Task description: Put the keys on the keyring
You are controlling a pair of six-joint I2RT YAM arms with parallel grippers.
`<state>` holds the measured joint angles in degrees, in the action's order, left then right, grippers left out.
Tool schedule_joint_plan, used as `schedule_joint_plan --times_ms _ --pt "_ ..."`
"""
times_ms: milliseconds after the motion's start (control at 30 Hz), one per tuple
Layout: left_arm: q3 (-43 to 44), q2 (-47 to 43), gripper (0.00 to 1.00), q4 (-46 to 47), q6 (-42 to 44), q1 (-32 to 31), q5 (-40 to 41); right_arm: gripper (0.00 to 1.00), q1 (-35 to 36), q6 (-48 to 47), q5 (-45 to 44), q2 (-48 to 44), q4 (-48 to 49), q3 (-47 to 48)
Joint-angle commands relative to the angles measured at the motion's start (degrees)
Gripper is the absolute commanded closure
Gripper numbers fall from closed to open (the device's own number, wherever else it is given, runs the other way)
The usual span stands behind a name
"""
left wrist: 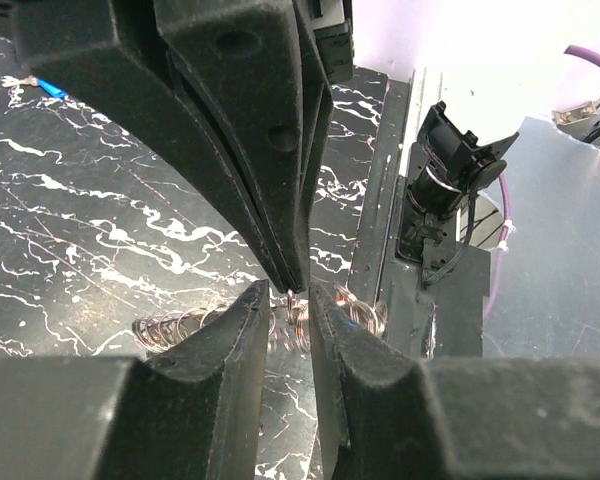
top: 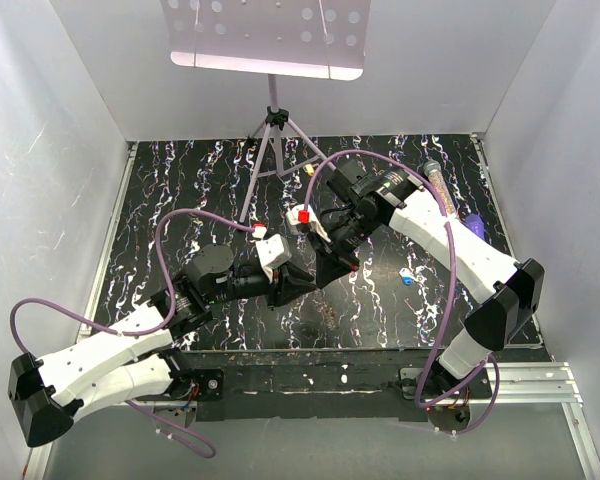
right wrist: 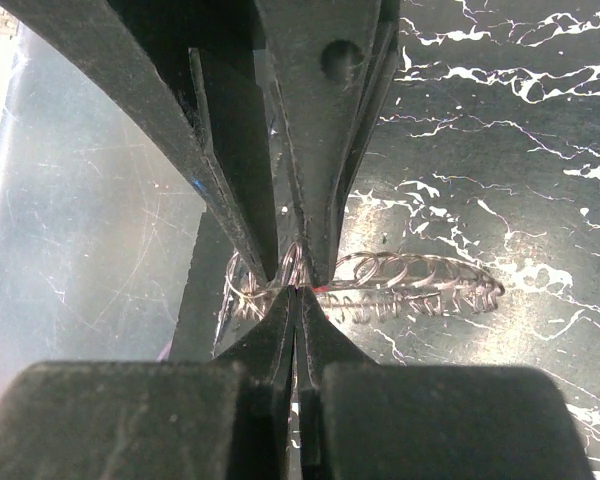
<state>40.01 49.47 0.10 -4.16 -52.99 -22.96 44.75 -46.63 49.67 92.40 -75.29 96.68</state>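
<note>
Plainly, the two grippers meet tip to tip over the middle of the table (top: 180, 190). The right gripper (right wrist: 298, 300) has its fingers pressed together, and a loop of the keyring (right wrist: 420, 285) rises from between their tips. The rest of the ring, a flattened coil of thin grey wire, runs off to that gripper's right in its wrist view and hangs in the air above the black marbled top.

The left gripper (left wrist: 290, 305) comes at the same spot from the opposite side. Its fingers stand only a narrow slit apart (no wider than the bunch of wire in it). Loops of the ring are between the pads, but it is not yet clamped on the ring. In the left wrist view the right gripper's fingertips point down just above that slit, all but touching the left ones. The ring spreads out to both sides of the left fingers.

A glint of red (right wrist: 322, 289) shows just beside the right fingertips, among the wire; it is too small to tell what it is.

A blue key (top: 407, 280) lies on the table well apart from both grippers, out on the right gripper's side, free of the ring. Farther out on that side, near the table's far edge, lie a glittery tube (top: 435, 185) and a purple pen (top: 473, 224).
</note>
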Motion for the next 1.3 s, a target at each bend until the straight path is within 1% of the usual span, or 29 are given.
schedule_joint_plan --times_ms 0,233,333,400,467,833,900,1167,1267 --pt "0.33 0.18 0.79 1.66 -0.23 0.26 -1.03 0.99 0.34 0.49 2.80 -1.70 -0.39 0.17" --pt "0.60 1.59 0.81 0.61 -0.23 0.26 -1.65 0.99 0.34 0.75 2.89 -1.70 -0.39 0.17" --pt "0.60 1.68 0.83 0.17 -0.06 0.26 -1.39 0.99 0.34 0.93 2.80 -1.70 -0.30 0.17" --pt "0.42 1.77 0.87 0.17 -0.06 0.26 -0.95 0.99 0.34 0.93 2.89 -1.70 -0.30 0.17" --pt "0.07 1.59 0.87 0.25 -0.06 0.26 -0.60 0.99 0.34 0.93 2.80 -1.78 -0.30 0.17" --pt "-0.90 0.36 0.86 0.25 0.56 0.26 1.51 0.99 0.34 0.93 2.89 -1.61 -0.39 0.17" --pt "-0.81 0.27 0.86 -1.68 0.65 0.34 1.78 0.99 0.34 0.84 2.89 -1.70 -0.39 0.17" --pt "-0.72 0.80 0.84 -1.77 0.65 0.26 1.43 0.99 0.34 0.93 2.98 -1.52 -0.39 0.17" --pt "-0.63 0.89 0.82 -2.12 0.65 0.35 1.60 0.99 0.34 0.93 2.89 -1.70 -0.21 0.08"
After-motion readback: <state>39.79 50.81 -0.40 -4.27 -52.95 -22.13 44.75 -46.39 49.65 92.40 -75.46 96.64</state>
